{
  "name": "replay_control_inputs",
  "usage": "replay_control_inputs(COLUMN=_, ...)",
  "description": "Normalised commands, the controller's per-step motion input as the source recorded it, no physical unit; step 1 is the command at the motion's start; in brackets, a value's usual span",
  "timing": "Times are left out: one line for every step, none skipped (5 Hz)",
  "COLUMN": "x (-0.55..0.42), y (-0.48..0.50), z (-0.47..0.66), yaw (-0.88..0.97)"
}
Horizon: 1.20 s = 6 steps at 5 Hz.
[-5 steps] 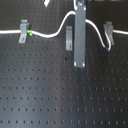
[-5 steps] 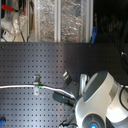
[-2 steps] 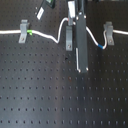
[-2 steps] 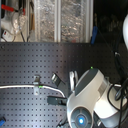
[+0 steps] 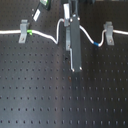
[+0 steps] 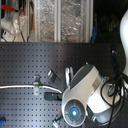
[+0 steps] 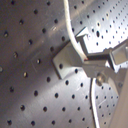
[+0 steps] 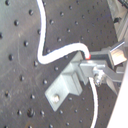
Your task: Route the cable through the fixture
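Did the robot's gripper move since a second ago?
Yes. In the first exterior view the gripper slid toward the first exterior view's left, nearer the clip by the green band.

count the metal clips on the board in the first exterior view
3, though the arm may hide part of one. One clip at the first exterior view's left by the green band, one in the middle behind the gripper, one at the right. The cable runs across them.

No text, label, brand, number or sign can be read in any of the four views. The perforated desk (image 5: 40,95) is bare of markings, and the arm's pale housing (image 6: 82,90) shows only a round blue light, with no lettering that can be made out.
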Motion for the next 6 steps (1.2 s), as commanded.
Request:
replay_control_inputs(x=-0.191, y=0.339, z=0.08, yaw=0.3)
replay_control_inputs(x=-0.169, y=0.199, z=0.08, yaw=0.61)
replay_control_inputs(x=-0.017, y=0.0, z=0.05, yaw=-0.01)
replay_control_inputs(x=-0.325, y=-0.052, z=0.53, yaw=-0.2)
replay_control_inputs(x=0.0, y=0.0, z=0.01, yaw=0.0)
replay_control_inputs(x=0.0, y=0.002, z=0.0, yaw=-0.01)
